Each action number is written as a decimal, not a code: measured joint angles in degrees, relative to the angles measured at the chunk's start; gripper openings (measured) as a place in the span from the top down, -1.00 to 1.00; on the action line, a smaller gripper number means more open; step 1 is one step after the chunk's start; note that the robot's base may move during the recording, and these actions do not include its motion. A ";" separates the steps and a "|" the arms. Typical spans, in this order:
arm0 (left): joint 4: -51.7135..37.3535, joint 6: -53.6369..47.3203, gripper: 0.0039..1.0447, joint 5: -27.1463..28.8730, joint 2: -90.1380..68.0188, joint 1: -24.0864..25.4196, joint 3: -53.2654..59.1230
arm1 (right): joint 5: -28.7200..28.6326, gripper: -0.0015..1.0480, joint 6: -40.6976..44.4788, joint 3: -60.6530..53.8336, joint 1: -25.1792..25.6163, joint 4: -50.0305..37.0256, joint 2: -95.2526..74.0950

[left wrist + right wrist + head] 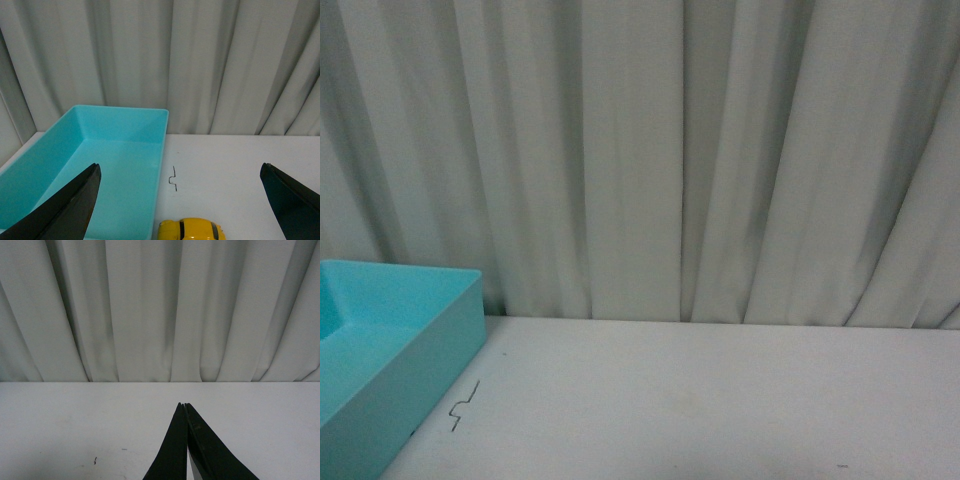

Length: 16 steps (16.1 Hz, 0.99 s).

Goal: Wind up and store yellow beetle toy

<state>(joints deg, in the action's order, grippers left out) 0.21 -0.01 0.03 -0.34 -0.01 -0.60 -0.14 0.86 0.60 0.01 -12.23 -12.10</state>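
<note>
The left hand is being held with its dark fingers spread wide. The yellow beetle toy is being carried by the white table, just beside the long wall of the turquoise bin, untouched by either finger. A small dark squiggle is being shown near that wall, and a pale curtain is being seen behind the bin.

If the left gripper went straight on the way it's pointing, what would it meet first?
Probably the yellow beetle toy, on the table just ahead of the left gripper, between its open jaws; height is unclear, so it might pass over toward the curtain.
</note>
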 joint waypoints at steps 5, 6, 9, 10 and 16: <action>0.02 0.00 -0.88 0.00 0.00 0.00 0.00 | 0.00 0.96 -0.04 0.09 0.00 11.43 11.89; -0.04 0.00 -0.88 -0.02 0.00 0.00 0.00 | 0.15 0.96 -0.02 0.02 0.00 12.79 11.93; 0.00 0.00 -0.88 0.00 0.00 0.00 0.00 | 0.15 0.52 -0.02 0.02 0.00 12.44 11.96; 0.00 0.00 -0.88 0.00 0.00 0.00 0.00 | 0.17 0.28 -0.02 0.02 0.00 12.44 11.96; 0.92 0.46 -0.88 0.20 -0.17 -0.04 -0.11 | 0.15 -0.88 -0.02 0.02 0.00 12.44 11.96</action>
<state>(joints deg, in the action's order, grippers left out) 1.13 0.45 0.23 -0.51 -0.05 -0.71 0.01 0.84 0.62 0.01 0.21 -0.14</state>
